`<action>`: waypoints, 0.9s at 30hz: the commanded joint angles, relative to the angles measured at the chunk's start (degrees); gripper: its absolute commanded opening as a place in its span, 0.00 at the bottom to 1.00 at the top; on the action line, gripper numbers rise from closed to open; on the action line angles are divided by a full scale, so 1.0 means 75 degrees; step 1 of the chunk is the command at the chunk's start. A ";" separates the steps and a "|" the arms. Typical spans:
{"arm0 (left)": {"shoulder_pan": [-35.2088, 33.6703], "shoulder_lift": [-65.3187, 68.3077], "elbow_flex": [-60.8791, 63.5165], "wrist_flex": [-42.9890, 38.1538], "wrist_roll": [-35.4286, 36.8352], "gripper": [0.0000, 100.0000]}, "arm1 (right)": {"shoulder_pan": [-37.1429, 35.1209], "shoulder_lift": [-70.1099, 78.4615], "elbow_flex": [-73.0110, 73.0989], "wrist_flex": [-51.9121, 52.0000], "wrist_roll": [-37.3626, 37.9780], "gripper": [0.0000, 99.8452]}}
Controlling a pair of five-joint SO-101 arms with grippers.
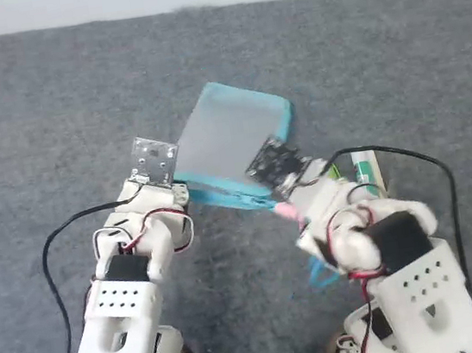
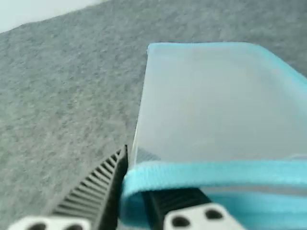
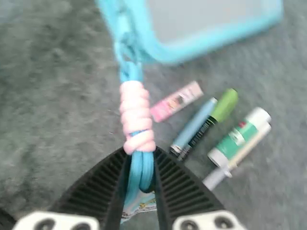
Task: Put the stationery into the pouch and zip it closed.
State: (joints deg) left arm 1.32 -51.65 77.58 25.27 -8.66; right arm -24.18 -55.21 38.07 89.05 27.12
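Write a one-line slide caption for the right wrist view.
Right jaws shut on the translucent blue-edged pouch's pink-wrapped blue zip cord; pink bar, two pens, green-white glue stick lie on grey carpet.

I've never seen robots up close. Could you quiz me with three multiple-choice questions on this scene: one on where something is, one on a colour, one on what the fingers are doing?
1. Where do the pens lie?
A) inside the pouch
B) on top of the pouch
C) on the grey mat beside the pouch

2. What colour is the pouch's edging?
A) light blue
B) red
C) yellow

3. The right arm's fingers are:
A) open and empty
B) shut on the pull cord
C) shut on a pen

Answers:
1 C, they lie loose on the mat.
2 A, the trim shows light blue.
3 B, the cord runs between the shut fingers.
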 commanded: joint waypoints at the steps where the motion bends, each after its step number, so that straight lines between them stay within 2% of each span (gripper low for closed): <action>1: -0.0141 0.0059 -0.0580 0.0387 -0.0481 0.01 | 0.0850 -0.0217 -0.0047 -0.0182 0.0434 0.01; 4: -0.0164 0.0047 -0.0697 0.0481 -0.0504 0.01 | 0.1412 -0.0229 0.0270 -0.0381 0.0797 0.01; 8: -0.0141 0.0035 -0.0990 0.0996 -0.0516 0.01 | 0.2198 -0.0217 0.1325 -0.1330 0.1078 0.01; 17: -0.0164 0.0035 -0.1084 0.1078 -0.0715 0.01 | 0.3229 0.0170 0.2215 -0.2561 0.1489 0.01; 22: -0.0094 -0.0059 -0.1295 0.1536 -0.0785 0.01 | 0.3874 0.1928 0.2028 -0.3827 0.1489 0.01; 27: 0.0293 -0.0504 -0.1026 0.1618 -0.0844 0.01 | 0.3874 0.4472 0.0176 -0.4085 0.1114 0.01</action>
State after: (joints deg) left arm 3.25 -52.00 71.96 37.23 -14.46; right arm 2.20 -32.26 49.67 60.40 37.76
